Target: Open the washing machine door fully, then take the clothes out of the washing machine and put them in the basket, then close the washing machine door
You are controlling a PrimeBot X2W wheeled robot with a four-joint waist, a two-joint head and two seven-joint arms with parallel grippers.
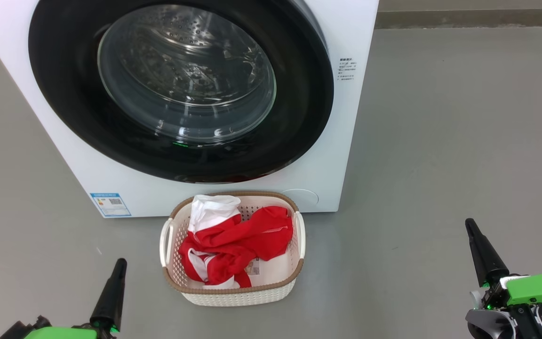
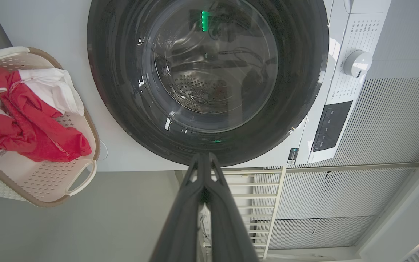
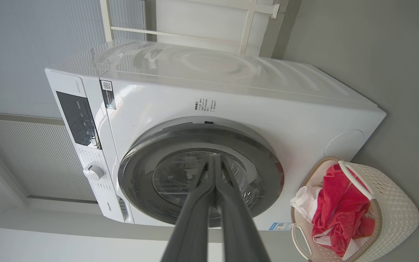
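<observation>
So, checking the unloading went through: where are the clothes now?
In the head view the clothes lie in the basket on the floor, centred just before the washing machine.

Robot's left gripper (image 1: pixel 119 264), left of the small cream-white perforated plastic basket (image 1: pixel 233 295): matte black fingers forming one long cone with a blunt tip, bright green housing (image 1: pixel 59 333) at its base, black fittings beside it. Right gripper (image 1: pixel 471 227), right of the basket: same black tapered cone, boxy bright green wrist housing (image 1: pixel 541 288) with a white patch on top and a tiny green light, pale grey rounded shell (image 1: pixel 487 325) underneath, black cables (image 1: pixel 530 322). Left wrist view: dark grey fingers (image 2: pixel 184 225), widening toward the base, triangular hollows near the tips. Right wrist view: fingers (image 3: pixel 195 218) smooth, plain grey.
</observation>
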